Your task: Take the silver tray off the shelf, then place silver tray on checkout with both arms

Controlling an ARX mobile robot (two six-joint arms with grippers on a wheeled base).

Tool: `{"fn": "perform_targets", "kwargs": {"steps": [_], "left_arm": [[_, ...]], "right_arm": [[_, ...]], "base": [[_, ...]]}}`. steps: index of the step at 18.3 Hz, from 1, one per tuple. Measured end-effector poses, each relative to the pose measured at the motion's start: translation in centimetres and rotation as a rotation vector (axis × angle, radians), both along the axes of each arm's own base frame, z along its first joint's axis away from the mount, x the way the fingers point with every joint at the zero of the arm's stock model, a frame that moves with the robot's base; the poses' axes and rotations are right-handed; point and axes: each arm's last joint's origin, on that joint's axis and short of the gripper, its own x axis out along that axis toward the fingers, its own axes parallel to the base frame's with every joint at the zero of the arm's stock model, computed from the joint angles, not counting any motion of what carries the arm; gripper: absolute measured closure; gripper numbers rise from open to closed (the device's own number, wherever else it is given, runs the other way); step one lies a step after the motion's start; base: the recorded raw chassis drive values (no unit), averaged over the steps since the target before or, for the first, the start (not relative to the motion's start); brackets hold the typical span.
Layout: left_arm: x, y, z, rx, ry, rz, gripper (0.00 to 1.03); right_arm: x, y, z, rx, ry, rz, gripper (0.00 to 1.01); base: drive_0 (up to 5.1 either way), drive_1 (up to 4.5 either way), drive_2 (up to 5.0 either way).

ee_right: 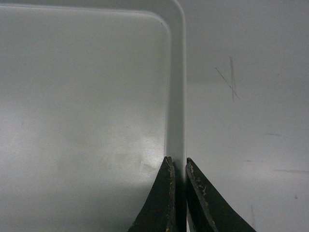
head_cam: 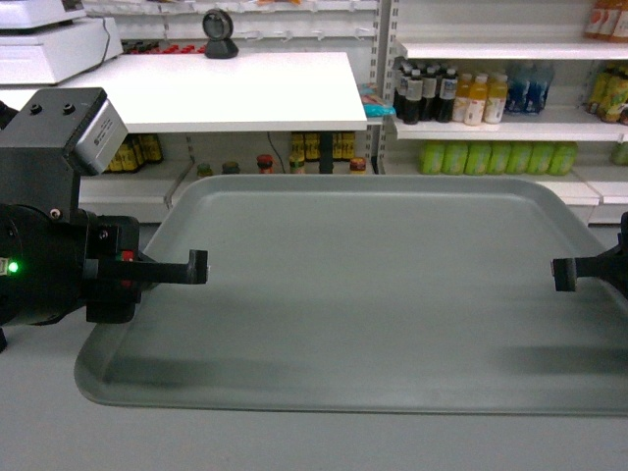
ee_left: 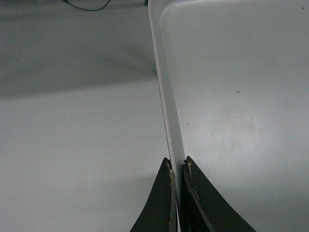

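in the head view, the tray (head_cam: 373,285) is held up flat in front of us above the pale grey floor, its long axis running left to right between our two arms. our left claw (head_cam: 199,267) reaches in over the tray's left short rim and our right claw (head_cam: 561,274) over the right one, about level with each other, so neither arm is nearer. the white counter (head_cam: 235,88) with its black camera (head_cam: 219,34) stands well apart, straight ahead beyond the tray's far edge.

in the left wrist view, our fingers (ee_left: 161,203) are clenched on the tray's raised rim (ee_left: 171,116), one outside, one inside.

in the right wrist view, the same: fingers (ee_right: 161,203) pinch the opposite rim (ee_right: 176,96) near its far corner.

we judge the carry must go forward, both arms moving together to keep the tray level.
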Motion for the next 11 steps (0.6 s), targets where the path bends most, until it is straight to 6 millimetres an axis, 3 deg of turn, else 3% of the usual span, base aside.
{"fn": "perform_targets", "kwargs": {"steps": [11], "left_arm": [[0.01,0.00,0.01,0.000,-0.001,0.000,1.00]], "right_arm": [[0.03,0.02,0.05,0.001,-0.006,0.000,0.98]], "base": [[-5.0,2.41,2.4]]}}
